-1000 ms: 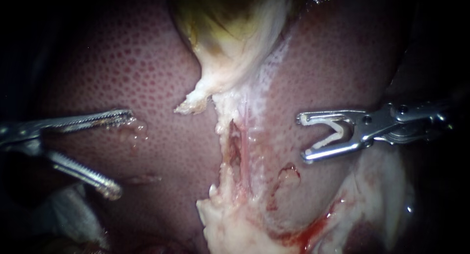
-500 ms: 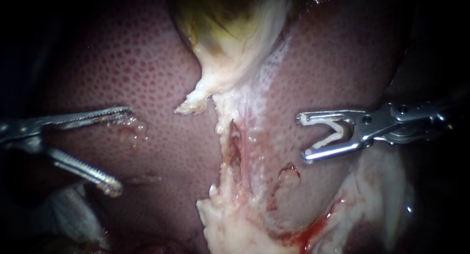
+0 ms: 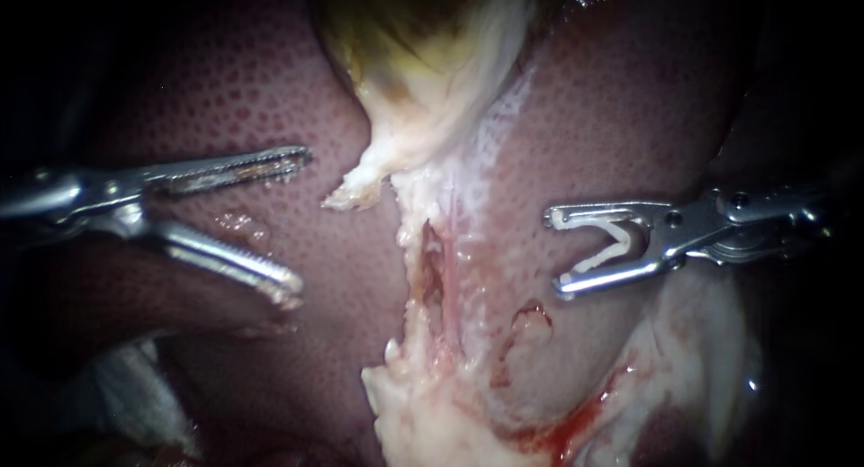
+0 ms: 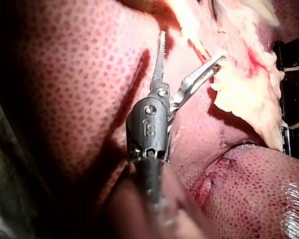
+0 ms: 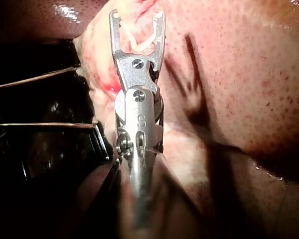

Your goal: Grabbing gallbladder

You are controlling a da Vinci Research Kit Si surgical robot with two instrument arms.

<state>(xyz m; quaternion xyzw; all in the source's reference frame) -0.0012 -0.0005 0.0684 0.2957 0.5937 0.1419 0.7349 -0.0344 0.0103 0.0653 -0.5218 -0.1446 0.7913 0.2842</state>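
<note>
**DESK:** What does the moment show?

**BENCH:** The left instrument [image 3: 299,224] hangs over the speckled liver [image 3: 225,89]. Its toothed claw is spread wide and grips nothing, with the tips pointing right. The gallbladder [image 3: 423,62], a yellow-green sac, lies at the far centre. It narrows to a whitish, ragged tail just right of the claw's farther tip and is not touching it.

**DESK:** And the other side?

**BENCH:** The right instrument [image 3: 558,253] sits well right of the pale strip [image 3: 445,251] that runs down the middle. Its claw stands apart yet pinches a white clip [image 3: 615,248], with one leg seated against each half.

**DESK:** How is the grab best made?

**BENCH:** By the look of it, the left claw should move right and a little farther away, until the tapered whitish end lies between both toothed halves. A full bite seems wiser than a nip at the frayed edge, which looks likely to tear. The nearer half lies close to the liver, so it should be kept from scraping. The claw should close only once tissue shows against both halves. The right instrument seems best kept clear, with its clip away from the tissue.

**DESK:** Any containers?

**BENCH:** No tray, bowl or bag is in view. The gallbladder is the only sac here, and its contents cannot be seen.
</note>
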